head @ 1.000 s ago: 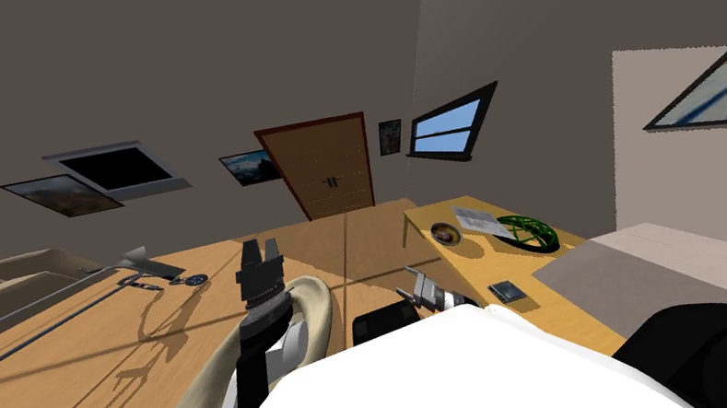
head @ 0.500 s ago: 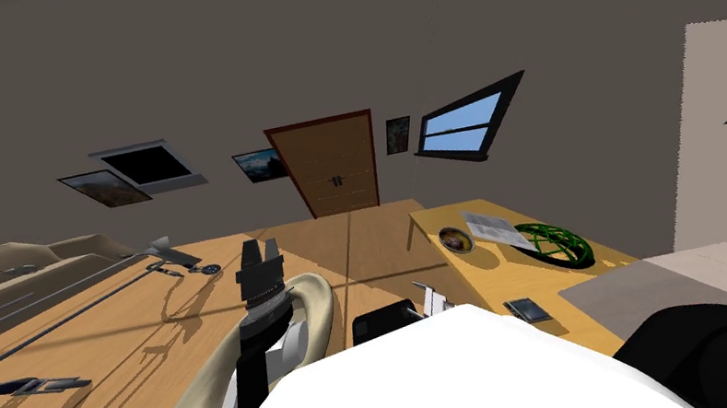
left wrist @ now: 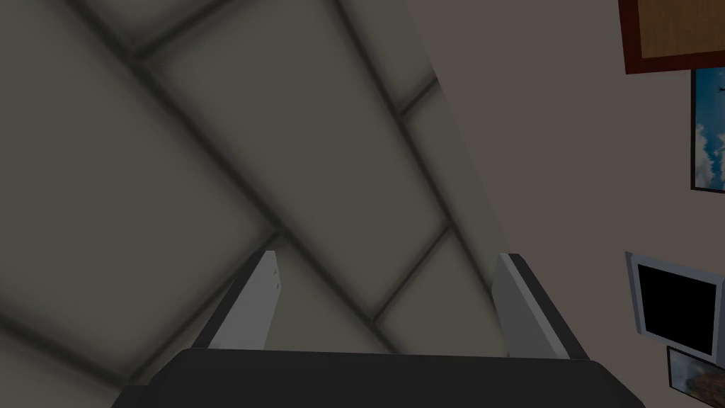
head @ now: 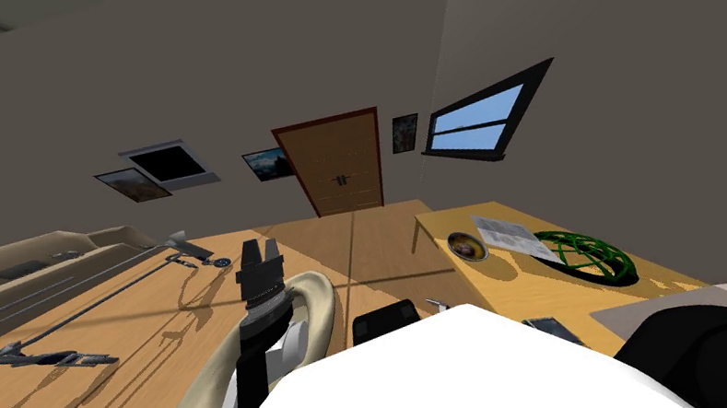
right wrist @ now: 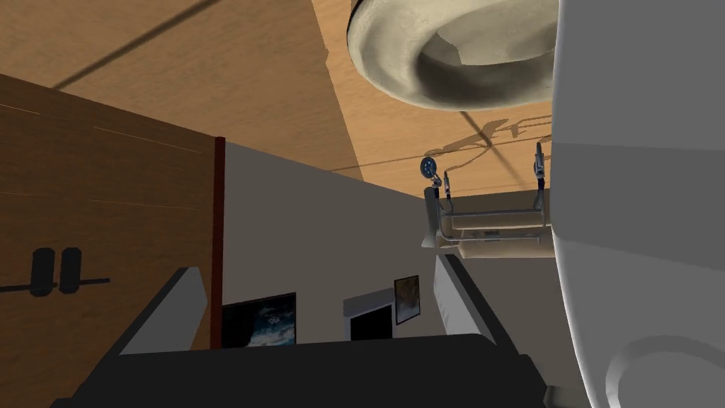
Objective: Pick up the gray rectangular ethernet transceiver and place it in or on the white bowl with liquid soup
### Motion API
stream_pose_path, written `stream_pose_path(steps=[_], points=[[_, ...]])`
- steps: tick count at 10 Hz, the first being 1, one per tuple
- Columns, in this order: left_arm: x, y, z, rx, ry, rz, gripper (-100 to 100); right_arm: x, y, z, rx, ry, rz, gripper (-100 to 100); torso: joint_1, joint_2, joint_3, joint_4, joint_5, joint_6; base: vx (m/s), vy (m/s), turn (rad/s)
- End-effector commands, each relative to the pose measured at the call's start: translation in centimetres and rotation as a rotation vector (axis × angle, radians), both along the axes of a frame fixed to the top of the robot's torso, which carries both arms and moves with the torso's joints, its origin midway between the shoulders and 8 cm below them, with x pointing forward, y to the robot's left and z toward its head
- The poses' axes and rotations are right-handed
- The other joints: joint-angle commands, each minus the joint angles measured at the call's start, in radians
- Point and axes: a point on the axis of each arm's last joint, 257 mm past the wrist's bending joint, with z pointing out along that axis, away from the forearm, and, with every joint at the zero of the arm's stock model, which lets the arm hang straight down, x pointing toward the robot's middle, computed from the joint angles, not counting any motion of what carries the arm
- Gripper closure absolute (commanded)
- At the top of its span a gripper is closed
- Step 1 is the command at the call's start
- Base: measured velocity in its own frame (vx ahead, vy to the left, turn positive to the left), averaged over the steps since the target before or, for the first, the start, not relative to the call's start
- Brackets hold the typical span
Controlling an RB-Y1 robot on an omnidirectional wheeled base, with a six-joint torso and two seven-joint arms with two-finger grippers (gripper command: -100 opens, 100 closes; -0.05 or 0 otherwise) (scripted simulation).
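Grey transceiver [head: 552,329] lies on the yellow surface [head: 507,283], just right of the right hand [right wrist: 315,269], the nearer one, wide open and empty.

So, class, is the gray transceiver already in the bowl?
No, the transceiver lies flat on the yellow table, well apart from the bowl.

One brown door [head: 333,164] across all views
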Motion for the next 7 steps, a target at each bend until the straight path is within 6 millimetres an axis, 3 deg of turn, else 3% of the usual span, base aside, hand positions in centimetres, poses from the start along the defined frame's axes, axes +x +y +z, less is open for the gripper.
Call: stream_pose_path(steps=[1,2,3,4,5,6,7], points=[[0.0,0.0,0.0,0.000,0.000,0.000,0,-3.2,-2.3,-2.8,-0.102,0.051,0.041,-100,0.000,0.000,0.000,0.000,0.000,0.000,0.103,0.004,0.159],[0.0,0.0,0.0,0.000,0.000,0.000,0,-3.3,-2.4,-2.8,-0.103,0.054,0.040,-100,0.000,-0.002,-0.001,0.000,0.000,0.000,0.076,-0.005,0.058],[0.0,0.0,0.0,0.000,0.000,0.000,0,-5.8,-4.2,-4.6,-0.173,0.094,0.069,-100,0.000,-0.001,-0.001,0.000,0.000,0.000,0.066,-0.001,0.093],[0.0,0.0,0.0,0.000,0.000,0.000,0,-5.8,-4.2,-4.6,-0.173,0.094,0.069,-100,0.001,-0.001,0.000,0.000,0.000,0.000,0.055,-0.008,0.056],[0.0,0.0,0.0,0.000,0.000,0.000,0,-8.4,-6.1,-6.1,-0.242,0.133,0.100,-100,0.000,0.000,0.000,0.000,0.000,0.000,0.048,-0.007,0.101],[0.0,0.0,0.0,0.000,0.000,0.000,0,-8.5,-6.2,-6.2,-0.244,0.137,0.099,-100,0.000,0.001,0.000,0.000,0.000,0.000,0.048,-0.006,0.046],[0.0,0.0,0.0,0.000,0.000,0.000,0,-11.3,-8.2,-7.5,-0.312,0.176,0.133,-100,0.000,0.001,0.000,0.000,0.000,0.000,0.062,0.001,0.109]])
